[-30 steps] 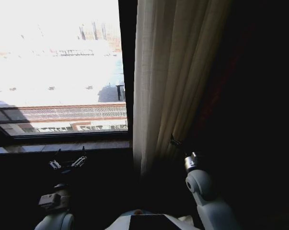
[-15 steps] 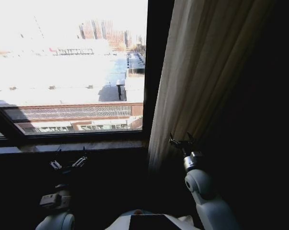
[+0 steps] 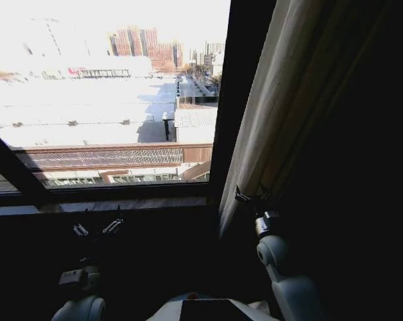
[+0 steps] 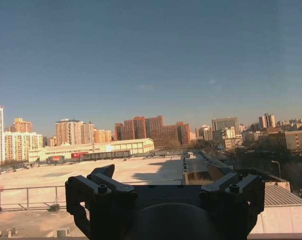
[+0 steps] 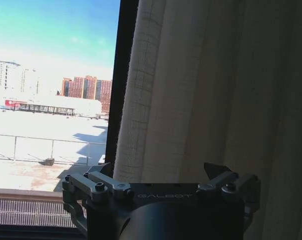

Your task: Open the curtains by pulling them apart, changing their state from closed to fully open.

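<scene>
The curtains (image 3: 288, 100) hang as a cream pleated panel at the right of the window, with their left edge against a black frame bar (image 3: 244, 80). My right gripper (image 3: 250, 198) is raised at the lower part of that edge and is open. In the right wrist view the curtain fabric (image 5: 201, 90) hangs just beyond my right gripper (image 5: 161, 182), whose fingers stand wide apart, and the fabric's edge runs down between them. My left gripper (image 3: 94, 229) is open and held low in front of the window sill. In the left wrist view my left gripper (image 4: 163, 187) faces the bare glass.
The uncovered window looks out on rooftops and far buildings. A window sill (image 3: 121, 202) runs below the glass, and a slanted black bar (image 3: 14, 164) crosses the left corner. Right of the curtain the room is dark.
The frame bar, the slanted bar and the curtain edge have all shifted right in the head view while the far buildings stayed, so the camera moved. The right gripper now sits at the curtain's edge.
</scene>
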`<state>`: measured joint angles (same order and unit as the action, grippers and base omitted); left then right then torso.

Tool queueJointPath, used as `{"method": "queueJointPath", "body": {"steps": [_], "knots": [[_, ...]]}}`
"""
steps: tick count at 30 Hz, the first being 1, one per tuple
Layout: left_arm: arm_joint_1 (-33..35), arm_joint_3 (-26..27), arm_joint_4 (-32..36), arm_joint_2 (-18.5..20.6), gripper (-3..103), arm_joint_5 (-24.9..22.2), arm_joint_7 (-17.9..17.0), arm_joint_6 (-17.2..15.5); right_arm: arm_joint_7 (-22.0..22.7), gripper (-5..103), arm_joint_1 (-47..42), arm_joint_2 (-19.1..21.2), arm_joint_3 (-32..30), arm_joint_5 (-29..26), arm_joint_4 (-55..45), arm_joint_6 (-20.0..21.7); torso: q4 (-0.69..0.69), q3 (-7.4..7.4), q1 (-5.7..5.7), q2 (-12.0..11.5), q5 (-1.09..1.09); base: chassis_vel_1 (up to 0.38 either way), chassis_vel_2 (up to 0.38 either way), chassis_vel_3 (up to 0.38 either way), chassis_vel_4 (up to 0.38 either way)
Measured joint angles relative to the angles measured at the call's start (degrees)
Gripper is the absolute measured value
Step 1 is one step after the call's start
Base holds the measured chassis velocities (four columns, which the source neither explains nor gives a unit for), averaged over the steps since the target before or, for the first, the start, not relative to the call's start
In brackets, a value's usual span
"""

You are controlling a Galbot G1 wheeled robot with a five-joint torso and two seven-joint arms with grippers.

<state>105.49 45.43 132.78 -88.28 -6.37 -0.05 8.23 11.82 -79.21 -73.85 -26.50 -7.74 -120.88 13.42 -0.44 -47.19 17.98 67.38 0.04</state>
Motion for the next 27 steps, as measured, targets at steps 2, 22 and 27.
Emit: {"method": "queueJointPath", "body": {"steps": [2, 22, 27], "knots": [[0.0, 0.1, -0.1, 0.0, 100, 0.0, 0.0, 0.0, 0.0, 100, 0.0, -0.1, 0.1, 0.0, 0.1, -0.1, 0.00, 0.00, 0.00, 0.0, 0.00, -0.067, 0.060, 0.057, -0.020], [0.2, 0.1, -0.2, 0.0, 100, -0.1, 0.0, 0.4, 0.5, 100, 1.9, -0.4, 0.0, -1.3, 2.3, 0.2, 0.01, -0.03, 0.08, 0.0, -0.01, -0.094, 0.135, 0.088, -0.122], [0.4, 0.2, 0.1, 0.0, 100, 0.0, 0.0, 0.4, 2.0, 100, 4.6, 0.1, -0.8, -3.4, 5.3, 0.4, 0.00, 0.01, -0.03, 0.0, -0.02, 0.000, 0.000, 0.000, 0.000]]}}
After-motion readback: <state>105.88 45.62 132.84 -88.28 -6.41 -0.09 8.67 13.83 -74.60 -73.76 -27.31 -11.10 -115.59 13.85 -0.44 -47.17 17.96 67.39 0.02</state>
